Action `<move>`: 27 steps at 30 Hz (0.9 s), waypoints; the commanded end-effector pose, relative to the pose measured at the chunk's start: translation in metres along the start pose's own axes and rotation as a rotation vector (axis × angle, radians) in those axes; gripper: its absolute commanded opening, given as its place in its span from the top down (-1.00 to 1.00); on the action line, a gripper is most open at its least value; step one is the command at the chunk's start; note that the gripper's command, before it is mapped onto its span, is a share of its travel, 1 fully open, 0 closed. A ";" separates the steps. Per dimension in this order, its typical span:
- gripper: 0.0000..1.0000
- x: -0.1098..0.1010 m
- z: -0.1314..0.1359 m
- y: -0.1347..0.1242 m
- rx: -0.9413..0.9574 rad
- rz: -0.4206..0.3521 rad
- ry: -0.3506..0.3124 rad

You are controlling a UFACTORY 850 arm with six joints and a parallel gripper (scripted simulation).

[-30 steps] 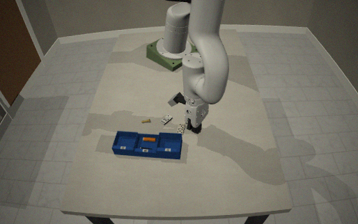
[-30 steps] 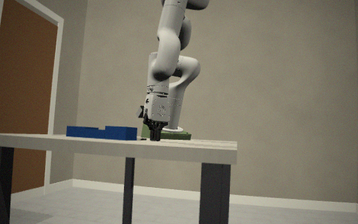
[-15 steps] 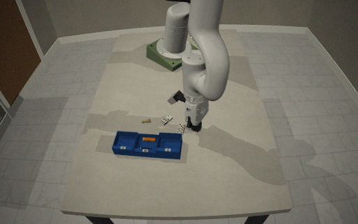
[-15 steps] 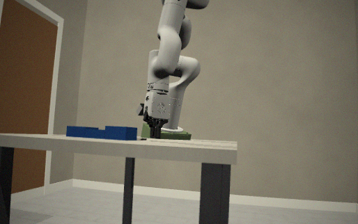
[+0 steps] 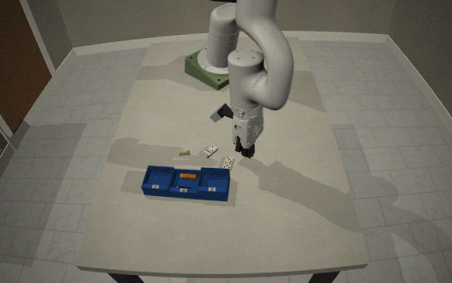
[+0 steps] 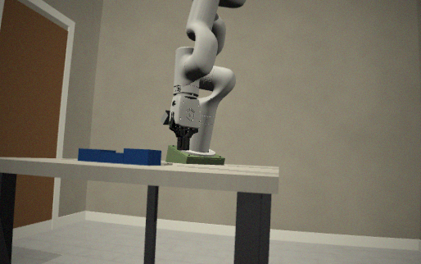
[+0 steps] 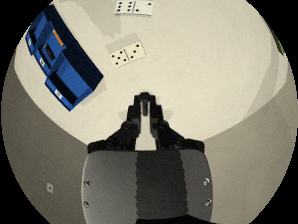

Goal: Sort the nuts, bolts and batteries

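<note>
Bolt (image 5: 185, 153) still to be binned, lying on the table behind the blue bins (image 5: 215, 173) (image 6: 142, 157) (image 7: 75, 60); 1 orange battery (image 5: 188, 176) (image 7: 58, 38) sits in the middle compartment, its mark illegible. Rightmost, the gripper (image 5: 244, 152) (image 6: 183, 144) (image 7: 145, 103) is nearly closed; I cannot tell whether it grips anything.

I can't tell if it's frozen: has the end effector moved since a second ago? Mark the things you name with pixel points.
Yes, up: in the exterior view, the end effector (image 5: 246, 154) (image 6: 183, 148) (image 7: 145, 103) is higher above the table (image 5: 220, 242) (image 6: 196, 176) (image 7: 200, 75) now.
</note>
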State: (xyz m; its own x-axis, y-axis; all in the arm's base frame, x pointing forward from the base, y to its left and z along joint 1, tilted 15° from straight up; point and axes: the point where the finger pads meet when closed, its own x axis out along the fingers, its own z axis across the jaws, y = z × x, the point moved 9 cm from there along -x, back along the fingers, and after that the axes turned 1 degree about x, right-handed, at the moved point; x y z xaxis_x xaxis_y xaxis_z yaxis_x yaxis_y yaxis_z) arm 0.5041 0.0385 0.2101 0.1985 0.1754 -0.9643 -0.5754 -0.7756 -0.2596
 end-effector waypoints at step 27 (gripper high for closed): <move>1.00 -0.019 -0.018 0.004 0.001 0.011 -0.004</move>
State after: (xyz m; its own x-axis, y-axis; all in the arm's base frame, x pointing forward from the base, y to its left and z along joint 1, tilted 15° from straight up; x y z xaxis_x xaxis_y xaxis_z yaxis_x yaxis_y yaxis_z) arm 0.5032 0.0340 0.2277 0.1876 0.1700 -0.9674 -0.5778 -0.7774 -0.2487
